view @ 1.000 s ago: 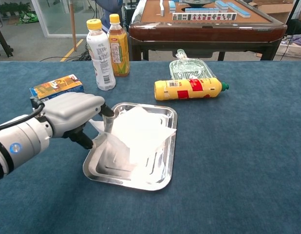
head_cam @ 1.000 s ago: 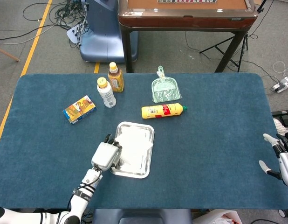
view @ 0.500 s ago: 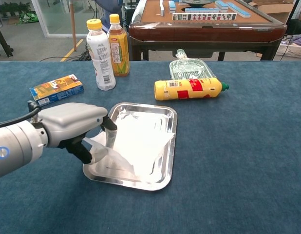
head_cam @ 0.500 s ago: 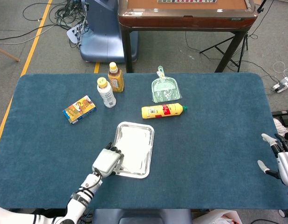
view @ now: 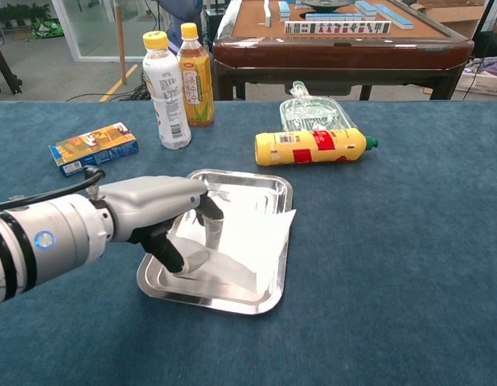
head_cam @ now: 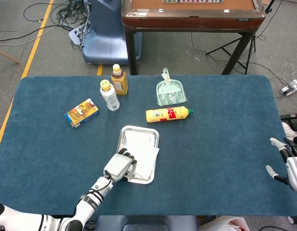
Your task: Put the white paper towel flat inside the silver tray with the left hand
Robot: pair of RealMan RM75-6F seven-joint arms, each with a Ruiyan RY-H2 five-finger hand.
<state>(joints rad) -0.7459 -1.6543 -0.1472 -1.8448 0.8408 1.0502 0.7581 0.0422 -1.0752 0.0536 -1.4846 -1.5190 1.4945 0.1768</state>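
Note:
The silver tray (head_cam: 139,128) (view: 242,174) lies on the blue table cover, just left of centre and towards the near edge. The white paper towel (head_cam: 144,151) (view: 250,240) is spread inside it, mostly flat. Its right edge laps over the tray's right rim, and its near-left part is bunched up. My left hand (head_cam: 120,166) (view: 160,215) is over the tray's near-left corner and pinches that bunched part between thumb and fingers (view: 210,227). My right hand (head_cam: 288,163) hangs at the table's right edge, fingers apart, holding nothing.
A yellow bottle (head_cam: 167,113) (view: 313,146) lies just beyond the tray, with a green-tinted plastic scoop (head_cam: 170,91) (view: 313,112) behind it. A white bottle (head_cam: 109,96) (view: 166,92), an amber bottle (head_cam: 119,80) (view: 195,76) and a small box (head_cam: 81,112) (view: 92,147) are at the back left.
My left hand has moved right, in over the tray's near-left corner. The towel still lies in the tray, pinched by my left hand. The right hand is still.

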